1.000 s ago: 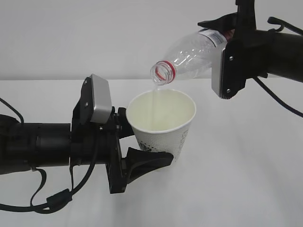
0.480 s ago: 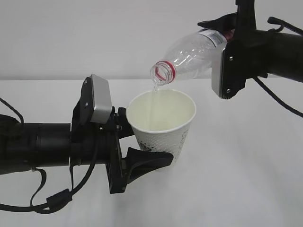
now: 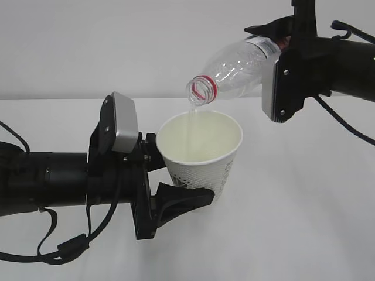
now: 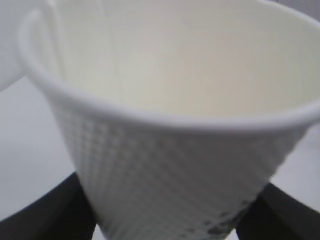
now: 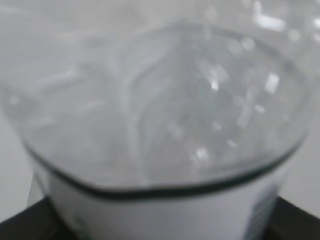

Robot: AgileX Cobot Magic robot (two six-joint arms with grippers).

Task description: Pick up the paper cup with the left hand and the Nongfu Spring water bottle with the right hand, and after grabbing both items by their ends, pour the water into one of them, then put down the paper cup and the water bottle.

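**Pour under way above the white table**

White table and pale wall frame the scene. Left hand clamps the paper cup low on its dotted wall, above the table's middle; thin and crushable, it likely wants a gentle hold. Right hand grips the Nongfu Spring water bottle at its labelled end, tilted, red-ringed mouth over the cup. Water threads down into it.

**White table under the pour**

A plain white table fills the lower part of the exterior view, meeting a pale wall at twelve o'clock. Whether the paper cup, near the centre, touches the tabletop I cannot tell. Soft shadows fall toward six o'clock.
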